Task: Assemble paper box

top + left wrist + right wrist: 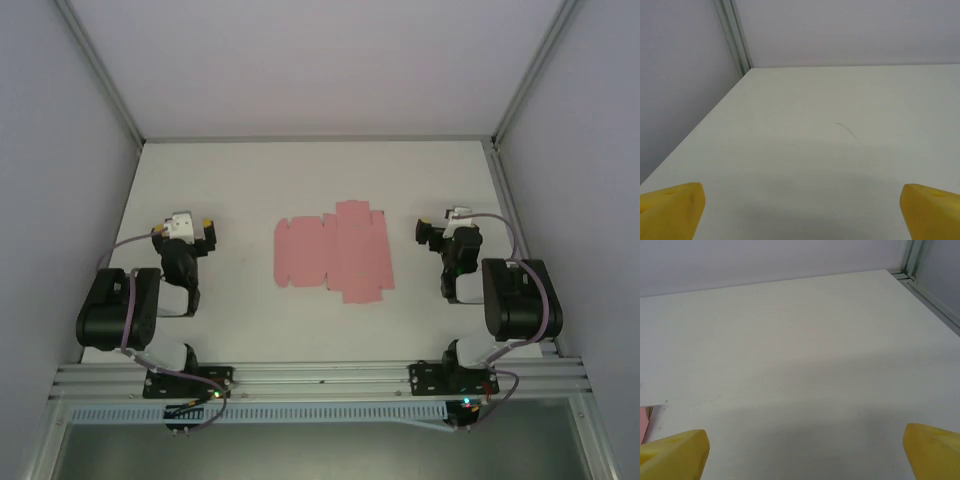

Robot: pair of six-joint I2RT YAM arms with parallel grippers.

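Bench white, matte; paper box lies flat at ctr, unfolded blank w/ tabbed flaps, between the tools, well apart from both; thin pink card, prob. light, floppy, creases easily, hard to pinch off flat surface; best taken at a flap edge; left tool & right tool both wide open, holding nothing.
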